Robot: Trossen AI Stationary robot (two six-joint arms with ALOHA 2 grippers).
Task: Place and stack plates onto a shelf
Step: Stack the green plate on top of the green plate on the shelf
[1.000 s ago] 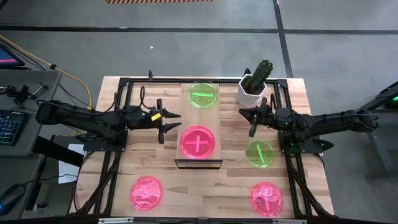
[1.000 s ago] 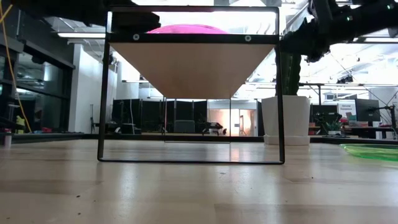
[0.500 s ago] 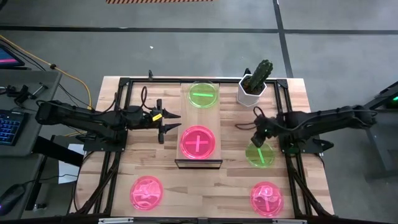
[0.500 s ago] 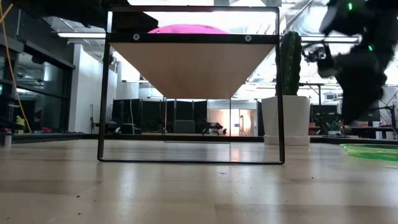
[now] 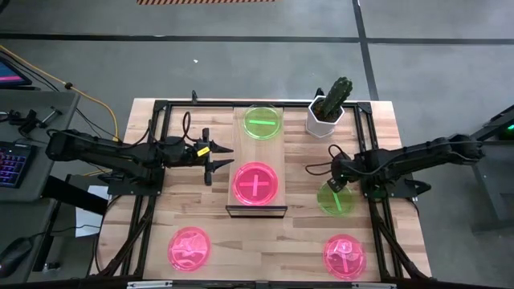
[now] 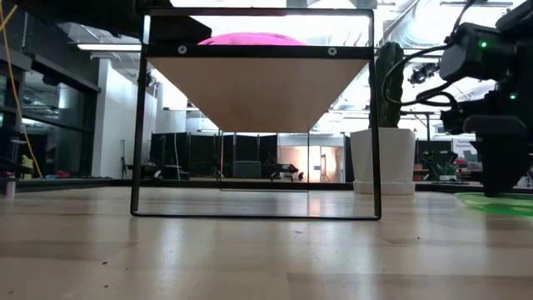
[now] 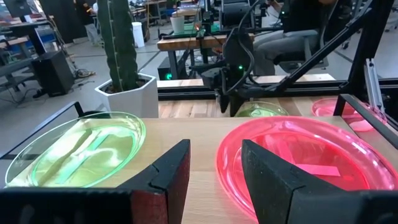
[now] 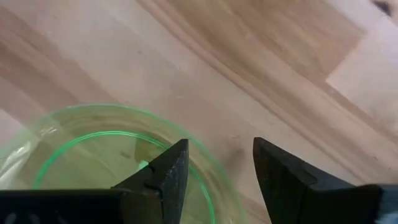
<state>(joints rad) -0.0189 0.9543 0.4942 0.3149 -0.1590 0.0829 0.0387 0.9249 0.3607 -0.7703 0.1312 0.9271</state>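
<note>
Here the right gripper (image 5: pixel 337 184), fingers apart, straddles the far rim of the green plate (image 5: pixel 335 199) on the bench, apparently to grip it for the shelf (image 5: pixel 258 152); the left gripper (image 5: pixel 215 159) waits, fingers apart, beside the shelf.

glossy translucent plastic plates (image 7: pixel 298 155), matt wood shelf (image 5: pixel 257 156)

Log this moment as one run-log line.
right pincer: open, over rim of green plate on table | left pincer: open, waiting beside shelf | shelf: green plate, pink plate
</note>
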